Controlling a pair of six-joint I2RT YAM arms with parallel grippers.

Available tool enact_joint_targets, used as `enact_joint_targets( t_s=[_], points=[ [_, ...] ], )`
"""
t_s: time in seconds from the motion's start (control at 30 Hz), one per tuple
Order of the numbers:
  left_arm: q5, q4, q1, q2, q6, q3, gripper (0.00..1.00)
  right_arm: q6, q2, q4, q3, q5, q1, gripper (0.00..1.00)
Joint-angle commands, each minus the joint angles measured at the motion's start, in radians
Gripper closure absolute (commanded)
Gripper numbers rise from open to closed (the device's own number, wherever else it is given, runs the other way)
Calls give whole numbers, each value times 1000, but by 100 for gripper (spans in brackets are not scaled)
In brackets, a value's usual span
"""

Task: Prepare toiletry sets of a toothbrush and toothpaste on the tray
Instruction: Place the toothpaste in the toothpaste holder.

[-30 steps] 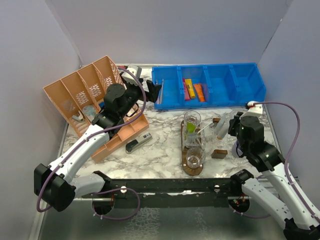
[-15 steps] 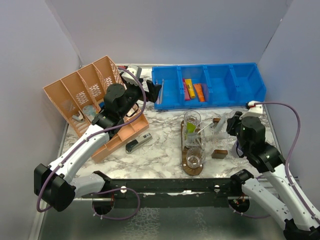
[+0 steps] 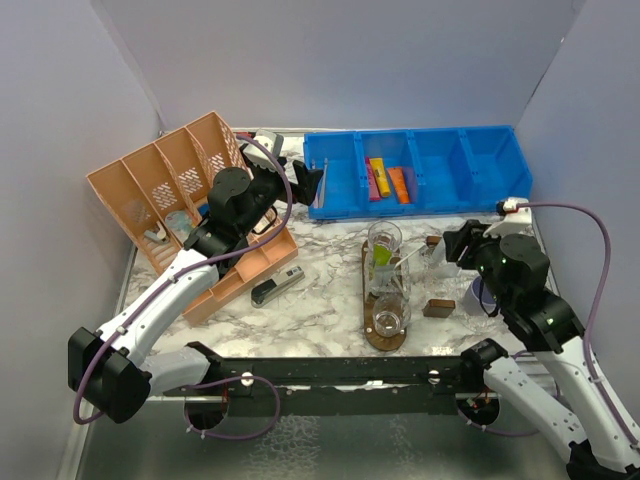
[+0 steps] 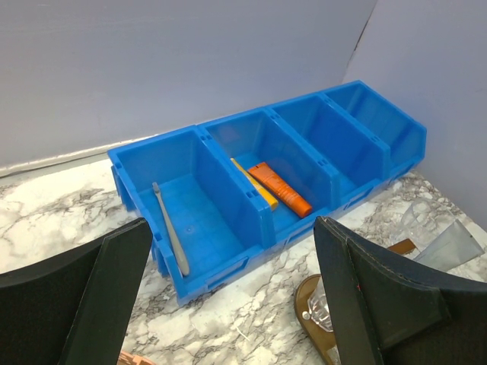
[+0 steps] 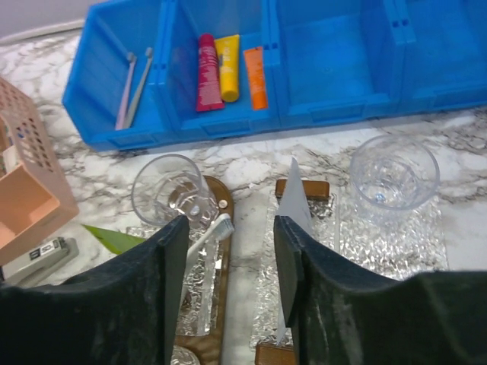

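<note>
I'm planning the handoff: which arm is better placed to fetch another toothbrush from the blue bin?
Left, probably. The left tool, open, hangs just before the bin compartment where a toothbrush lies; the right tool sits farther off, beside the tray.

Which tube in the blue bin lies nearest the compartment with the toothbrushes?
The red tube, first in the row; the yellow tube sits in the middle, the orange tube farthest away.
</note>
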State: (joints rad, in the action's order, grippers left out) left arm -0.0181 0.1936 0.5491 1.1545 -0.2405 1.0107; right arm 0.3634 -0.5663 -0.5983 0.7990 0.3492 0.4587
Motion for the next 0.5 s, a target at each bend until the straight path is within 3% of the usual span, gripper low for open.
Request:
enact_joint_targets(
  t_s=[0.0,0.3,0.47],
  points=[
    [-10,31,-3,-3,0,-8,9,-34,18,8,46,-114,5,48],
    [-2,-3,-5,50,-7,13,8,-47,-37,-4,97,-190,5,34],
    [-17,-105,-17,151,-34,87,7,6,-95,8,153,-234,5,31]
  ],
)
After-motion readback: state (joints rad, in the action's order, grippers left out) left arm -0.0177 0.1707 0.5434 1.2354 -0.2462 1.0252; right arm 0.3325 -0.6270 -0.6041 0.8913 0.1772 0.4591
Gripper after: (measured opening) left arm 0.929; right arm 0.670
